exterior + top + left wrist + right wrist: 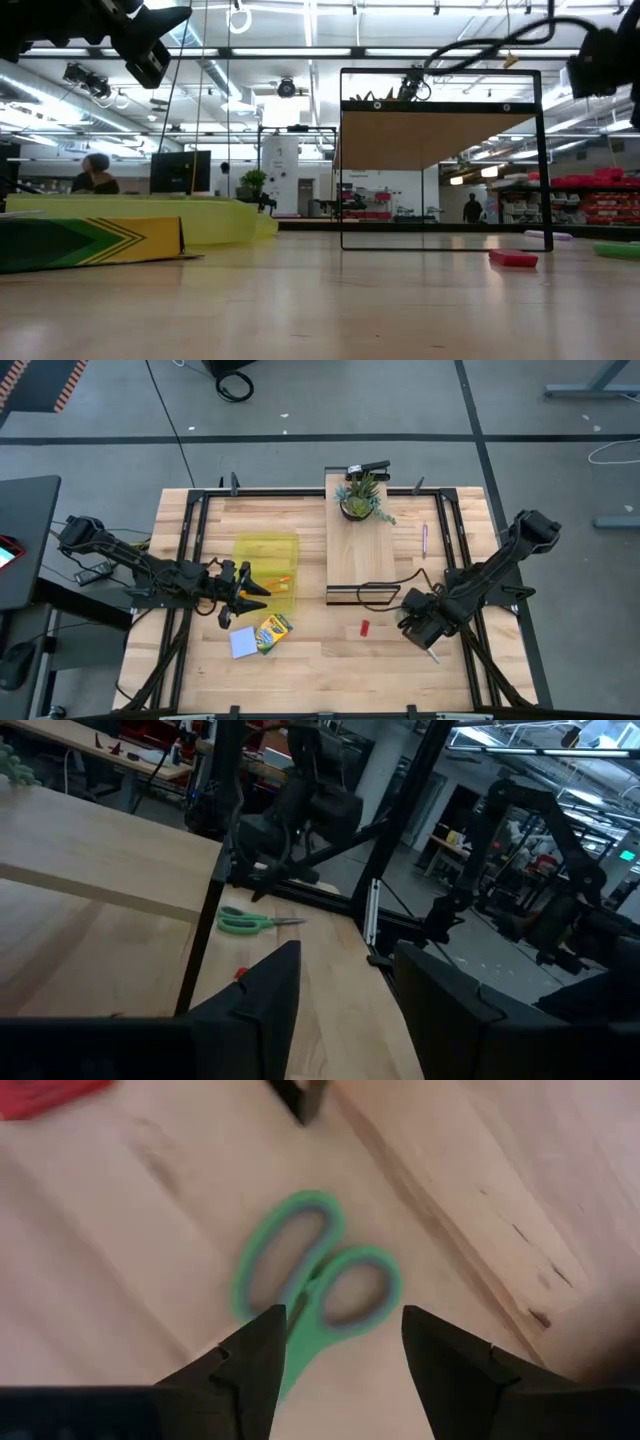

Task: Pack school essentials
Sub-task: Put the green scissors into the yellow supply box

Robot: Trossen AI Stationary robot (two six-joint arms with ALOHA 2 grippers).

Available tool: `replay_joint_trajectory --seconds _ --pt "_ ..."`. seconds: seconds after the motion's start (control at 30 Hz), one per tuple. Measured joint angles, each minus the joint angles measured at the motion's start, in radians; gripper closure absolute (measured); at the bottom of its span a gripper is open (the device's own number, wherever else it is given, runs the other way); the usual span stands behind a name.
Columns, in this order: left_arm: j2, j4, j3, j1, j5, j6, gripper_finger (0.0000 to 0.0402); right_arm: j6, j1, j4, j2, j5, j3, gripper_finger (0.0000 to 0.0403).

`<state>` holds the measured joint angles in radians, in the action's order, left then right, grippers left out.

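Observation:
The green-handled scissors lie flat on the table near its right front, also seen in the left wrist view. My right gripper hangs open above them, pointing steeply down, one finger on each side of the handles, clear of them. The tiny red block lies to its left. My left gripper is held level and open beside the yellow case, nothing between its fingers. An orange pencil lies in that case. The crayon box and blue notepad lie in front of it. The purple pen lies at the right.
A wooden riser on a black frame stands mid-table, with a potted plant on its far end. Black rails run along the table's left and right sides. Bare wood lies at the front centre.

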<state>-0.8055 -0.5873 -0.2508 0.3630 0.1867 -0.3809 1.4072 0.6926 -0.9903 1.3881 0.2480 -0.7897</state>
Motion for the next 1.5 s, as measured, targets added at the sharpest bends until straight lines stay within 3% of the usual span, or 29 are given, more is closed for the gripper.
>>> replay_joint_trajectory --seconds 0.3,0.67,0.87,1.3,1.5 --pt "0.0 0.0 0.0 0.0 0.004 0.003 0.023 0.024 -0.004 0.009 0.12 0.047 0.001 0.0196" --pt "0.0 -0.001 0.0 0.0 0.004 0.002 0.023 0.049 -0.002 0.102 0.141 0.062 0.041 0.0203" --pt "0.0 -0.001 0.0 0.0 0.004 0.002 0.023 0.079 -0.002 0.23 0.138 0.041 0.112 0.0225" --pt "0.0 -0.016 0.0 0.0 0.004 0.011 0.023 0.109 0.011 0.243 0.138 0.008 0.132 0.031" --pt "0.001 -0.033 -0.001 0.0 0.004 0.011 0.023 0.105 0.011 0.248 0.138 0.002 0.132 0.0312"
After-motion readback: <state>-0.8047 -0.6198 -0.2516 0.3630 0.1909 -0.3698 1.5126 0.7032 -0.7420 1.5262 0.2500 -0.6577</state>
